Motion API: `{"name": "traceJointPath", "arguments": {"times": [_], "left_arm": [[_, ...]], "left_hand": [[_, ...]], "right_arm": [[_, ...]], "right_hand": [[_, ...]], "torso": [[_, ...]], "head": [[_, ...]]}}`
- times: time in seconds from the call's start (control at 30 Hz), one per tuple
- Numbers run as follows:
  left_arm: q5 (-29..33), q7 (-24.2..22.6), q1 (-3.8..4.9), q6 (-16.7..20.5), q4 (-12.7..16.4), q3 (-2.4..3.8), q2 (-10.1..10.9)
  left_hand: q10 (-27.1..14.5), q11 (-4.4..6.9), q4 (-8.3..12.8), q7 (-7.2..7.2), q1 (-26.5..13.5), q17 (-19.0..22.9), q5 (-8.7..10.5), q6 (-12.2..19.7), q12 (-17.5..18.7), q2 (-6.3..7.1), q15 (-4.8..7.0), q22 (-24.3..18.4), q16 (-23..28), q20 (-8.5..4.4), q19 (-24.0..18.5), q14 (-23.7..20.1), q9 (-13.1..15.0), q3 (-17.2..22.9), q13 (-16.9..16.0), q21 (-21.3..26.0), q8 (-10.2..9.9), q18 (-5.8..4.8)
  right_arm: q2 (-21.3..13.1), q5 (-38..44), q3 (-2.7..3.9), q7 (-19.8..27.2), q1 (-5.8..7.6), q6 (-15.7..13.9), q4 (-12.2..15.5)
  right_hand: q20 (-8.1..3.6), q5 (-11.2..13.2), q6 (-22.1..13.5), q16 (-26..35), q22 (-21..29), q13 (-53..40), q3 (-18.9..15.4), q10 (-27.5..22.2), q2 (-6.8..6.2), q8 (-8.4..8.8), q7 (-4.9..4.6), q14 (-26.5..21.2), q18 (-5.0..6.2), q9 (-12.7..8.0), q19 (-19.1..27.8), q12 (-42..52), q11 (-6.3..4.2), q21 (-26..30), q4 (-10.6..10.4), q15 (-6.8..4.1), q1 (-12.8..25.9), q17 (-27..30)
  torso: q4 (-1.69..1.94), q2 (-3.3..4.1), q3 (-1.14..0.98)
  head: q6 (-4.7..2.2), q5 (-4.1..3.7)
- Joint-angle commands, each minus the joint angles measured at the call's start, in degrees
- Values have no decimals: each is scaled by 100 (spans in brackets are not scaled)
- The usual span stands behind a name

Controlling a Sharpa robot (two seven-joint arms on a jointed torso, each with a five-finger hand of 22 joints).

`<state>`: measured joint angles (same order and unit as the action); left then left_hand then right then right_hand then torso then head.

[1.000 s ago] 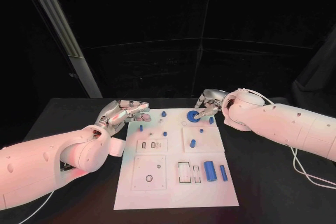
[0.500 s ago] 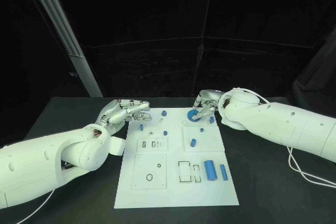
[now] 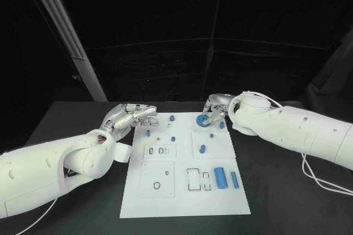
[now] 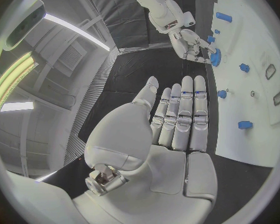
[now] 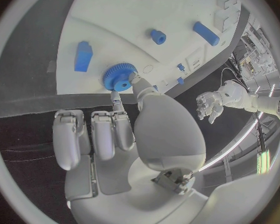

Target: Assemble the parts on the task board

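The white task board [image 3: 184, 194] lies in the middle of the black table. A blue gear [image 3: 201, 121] sits at the board's far edge, and my right hand [image 3: 216, 110] pinches it between thumb and a finger. The right wrist view shows the gear [image 5: 119, 77] against the fingertips [image 5: 115, 97] of that hand [image 5: 140, 129]. My left hand [image 3: 132, 116] hovers by the board's far left corner, holding nothing. Its fingers [image 4: 184, 114] are straight and side by side. Small blue pegs [image 3: 173, 139] stand on the board's far half.
A large blue cylinder [image 3: 219, 177] and a thinner blue bar [image 3: 234, 180] lie on the board's near right, beside empty slots [image 3: 193, 180]. A blue oblong piece [image 3: 202, 150] lies mid-board. Black table [image 3: 279, 194] surrounds the board.
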<state>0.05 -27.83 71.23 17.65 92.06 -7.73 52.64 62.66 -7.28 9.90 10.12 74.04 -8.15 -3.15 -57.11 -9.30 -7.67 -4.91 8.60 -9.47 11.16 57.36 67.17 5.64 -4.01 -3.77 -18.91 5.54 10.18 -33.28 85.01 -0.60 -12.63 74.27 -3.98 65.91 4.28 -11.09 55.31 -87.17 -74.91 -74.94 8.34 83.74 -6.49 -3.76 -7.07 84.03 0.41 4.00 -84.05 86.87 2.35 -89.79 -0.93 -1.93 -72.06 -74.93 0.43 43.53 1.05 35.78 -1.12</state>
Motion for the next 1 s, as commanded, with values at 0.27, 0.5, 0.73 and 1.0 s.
{"name": "traceJointPath", "arguments": {"times": [0.27,0.5,0.73,1.0], "left_arm": [[-26,-4,8,-92,-2,5,-8],[-26,0,8,-99,-4,5,-10],[-26,7,8,-101,1,5,-6],[-26,16,8,-105,10,5,3]], "left_hand": [[-8,-39,27,33,-2,-5,-14,-2,22,5,-31,-6,39,12,-41,5,-10,0,7,18,-20,17],[-8,-39,27,33,-2,-5,-14,-2,22,5,-31,-6,39,12,-41,5,-10,0,7,18,-20,17],[-8,-39,27,33,-2,-5,-14,-2,22,5,-31,-6,39,12,-41,5,-10,0,7,18,-20,17],[-6,-39,37,33,-3,-10,-12,-5,30,-1,-33,-8,49,13,-45,4,-10,1,6,18,-28,17]], "right_arm": [[50,286,0,11,5,95,-74],[87,394,-2,-17,-1,36,-68],[101,483,-5,-78,-9,-36,-76],[63,627,-6,21,-16,-764,47]], "right_hand": [[33,-36,79,-42,-1509,-1239,34,469,61,-14,3,454,-41,5,-595,57,-2,-21,123,7,-83,-877],[12,-52,247,-45,-1509,-1272,91,488,156,-56,22,456,-41,23,-595,86,-14,-21,208,-20,-79,-890],[-16,-89,446,-45,-1509,-1274,172,489,291,-92,66,457,-41,38,-595,87,-50,-21,266,-52,-41,-900],[-134,-513,886,-61,-1509,-1291,462,501,590,-188,197,469,-41,121,-595,98,-162,-21,456,-181,-90,-955]], "torso": [[-6,0,-2],[-2,0,-2],[1,0,1],[1,-5,0]], "head": [[16,5],[25,-9],[30,-22],[27,-20]]}}
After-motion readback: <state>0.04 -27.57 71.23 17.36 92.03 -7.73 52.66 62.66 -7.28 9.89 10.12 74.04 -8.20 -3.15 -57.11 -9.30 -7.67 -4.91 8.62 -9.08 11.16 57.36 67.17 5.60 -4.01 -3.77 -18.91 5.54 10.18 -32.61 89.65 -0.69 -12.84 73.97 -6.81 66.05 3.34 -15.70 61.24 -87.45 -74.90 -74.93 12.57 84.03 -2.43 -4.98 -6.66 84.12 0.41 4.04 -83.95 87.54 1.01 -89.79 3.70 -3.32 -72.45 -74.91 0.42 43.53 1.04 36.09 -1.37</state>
